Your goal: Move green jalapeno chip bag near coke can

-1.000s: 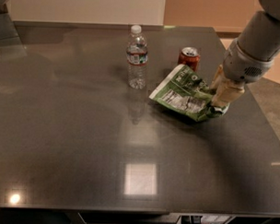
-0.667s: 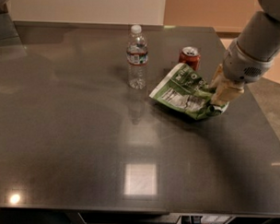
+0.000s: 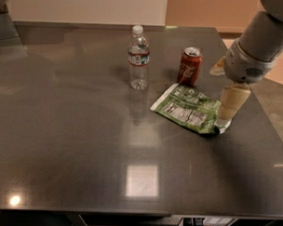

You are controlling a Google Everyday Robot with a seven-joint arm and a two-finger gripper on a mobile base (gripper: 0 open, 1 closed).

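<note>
The green jalapeno chip bag [image 3: 189, 108] lies flat on the dark table, nutrition panel up, just in front of the coke can [image 3: 189, 66]. The red can stands upright, right against the bag's far edge. My gripper [image 3: 219, 95] hangs over the bag's right end and is open. One cream finger [image 3: 232, 102] points down with its tip at the bag's right edge. The other finger [image 3: 217, 67] is spread out behind it, to the right of the can. The bag is not held.
A clear plastic water bottle [image 3: 138, 58] stands upright left of the can. The table's right edge [image 3: 267, 124] runs close beside the gripper. A bright light reflection [image 3: 141, 180] shows on the table's front middle.
The gripper has opened and let go of the bag's right end. The bag has dropped flat onto the table, slightly nearer the front. The can and bottle have not moved.
</note>
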